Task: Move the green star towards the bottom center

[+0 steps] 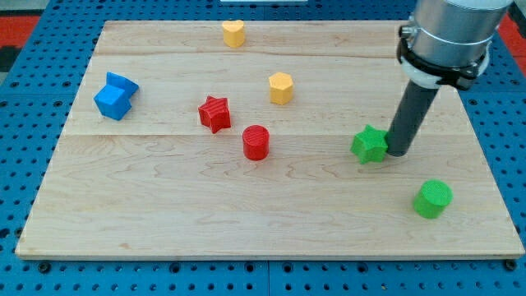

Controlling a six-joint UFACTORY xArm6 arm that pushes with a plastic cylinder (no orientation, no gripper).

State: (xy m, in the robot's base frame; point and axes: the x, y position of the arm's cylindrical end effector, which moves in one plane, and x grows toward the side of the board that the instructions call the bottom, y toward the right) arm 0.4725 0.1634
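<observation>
On the bench point(164, 197), toward the view's right, my tip point(398, 153) touches the right flank of the green star point(370, 145). No jaws exist here, only a smooth dark rod. To do this well, I would shift to the star's upper right and push steadily down-left, correcting any swivel off its points. Pale wood grain looks slick; the green cylinder point(432, 199) sits lower right, well apart.
</observation>
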